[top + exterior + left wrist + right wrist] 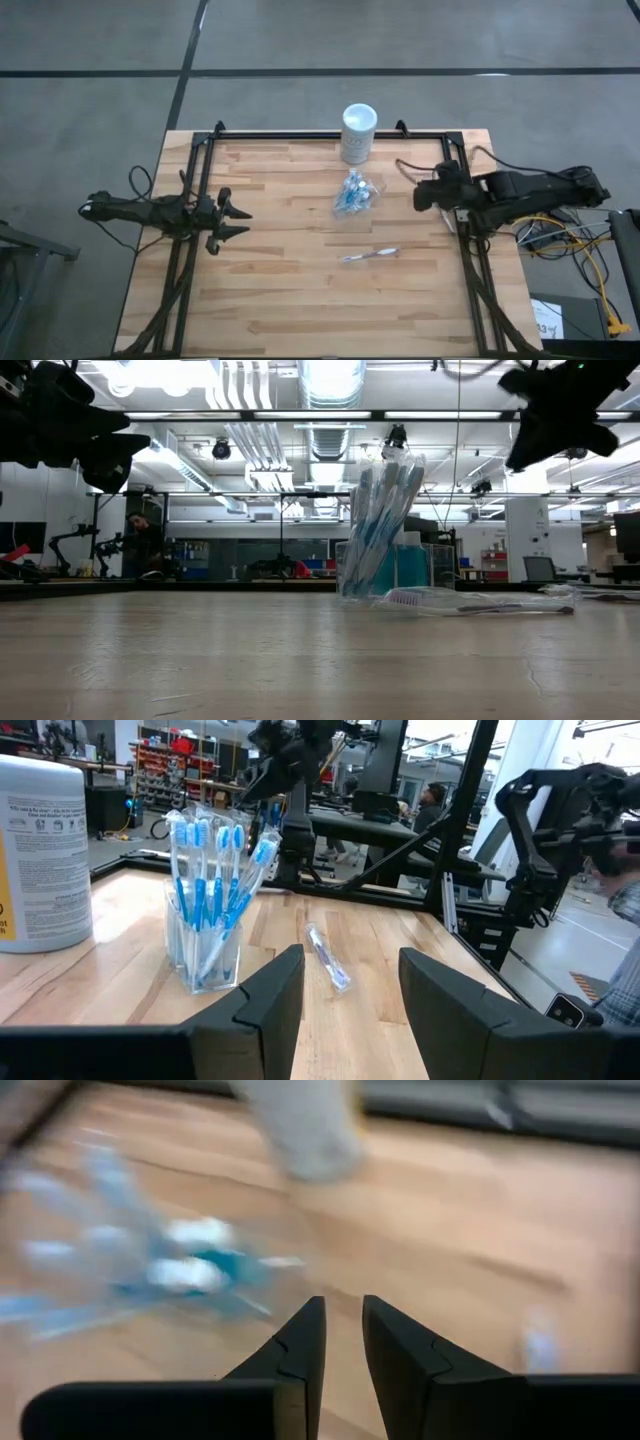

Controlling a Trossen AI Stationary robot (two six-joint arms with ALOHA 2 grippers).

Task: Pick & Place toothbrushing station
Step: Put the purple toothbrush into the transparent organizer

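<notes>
The cup (357,196) stands mid-table just in front of the white cylinder (359,132), already stuffed with brushes (205,885). 2 wrapped brushes lie loose on the table, one nearer the front edge and one by the right rail, well apart from the cup, so I judge the job mostly done, with those 2 left. The left gripper (237,220) hangs left of the cup, jaws part open, empty. The right gripper (420,197) hovers right of it, jaws narrow, holding nothing. The low view shows teal at the cup; the right wrist view shows it too.

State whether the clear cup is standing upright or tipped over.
Upright: the cup stands on its base on the table, toothbrushes sticking up from it.
</notes>
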